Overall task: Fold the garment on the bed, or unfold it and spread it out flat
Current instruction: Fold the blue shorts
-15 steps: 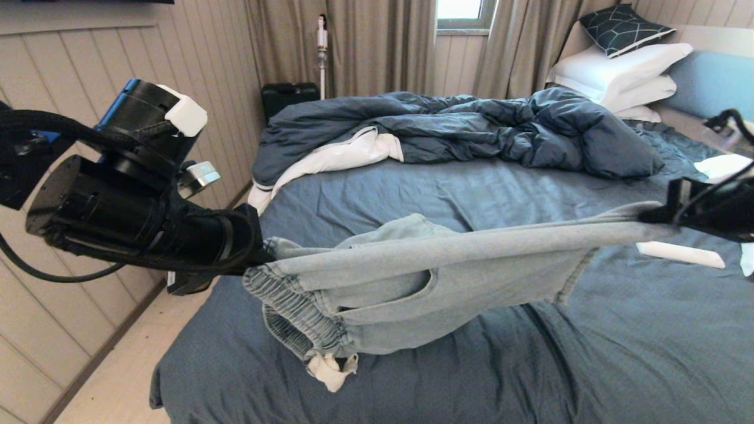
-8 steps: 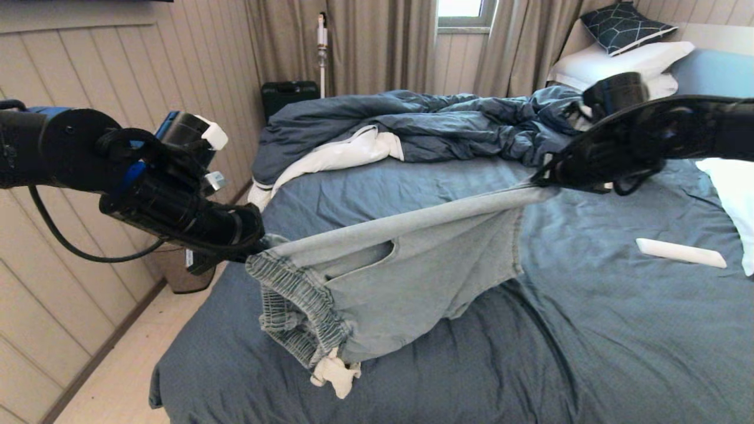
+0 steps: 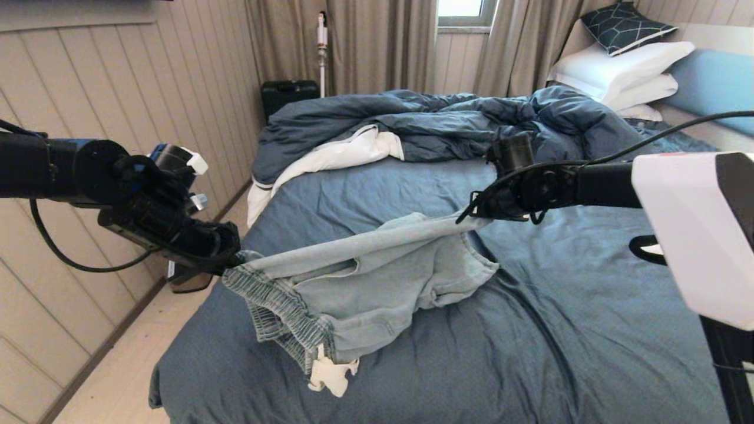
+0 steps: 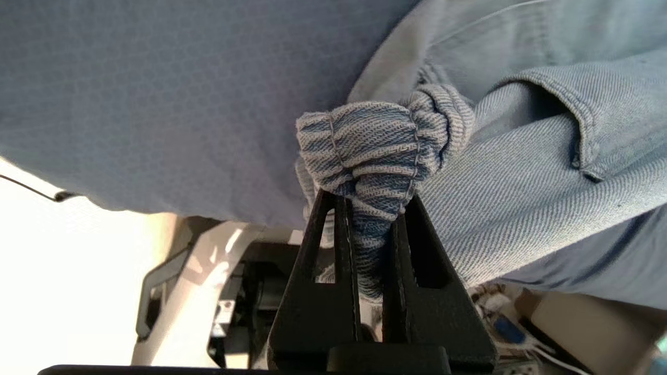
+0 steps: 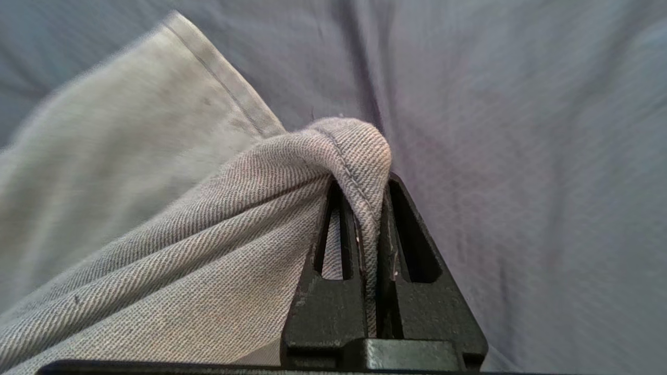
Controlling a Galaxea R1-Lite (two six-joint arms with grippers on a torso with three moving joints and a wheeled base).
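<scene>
The garment (image 3: 377, 277), pale light-blue denim shorts, hangs stretched between both grippers above the bed (image 3: 589, 330), its lower part sagging onto the slate-blue sheet. My left gripper (image 3: 235, 258) is shut on the gathered elastic waistband (image 4: 380, 151) near the bed's left edge. My right gripper (image 3: 468, 217) is shut on a stitched leg hem (image 5: 359, 156) over the middle of the bed. White pocket lining (image 3: 330, 374) dangles below the waistband. In the left wrist view the left gripper (image 4: 371, 200) pinches bunched elastic; in the right wrist view the right gripper (image 5: 372, 192) pinches the hem fold.
A rumpled dark blue duvet (image 3: 447, 126) with white lining lies across the far half of the bed. White pillows (image 3: 618, 70) and a patterned cushion (image 3: 624, 26) sit at the light blue headboard (image 3: 716, 82). A black case (image 3: 288, 94) stands on the floor by the panelled wall.
My right gripper has swung left and away from me with the leg hem, from the bed's right edge to its middle. The left gripper drifted left and lower; the garment sagged onto the sheet.
</scene>
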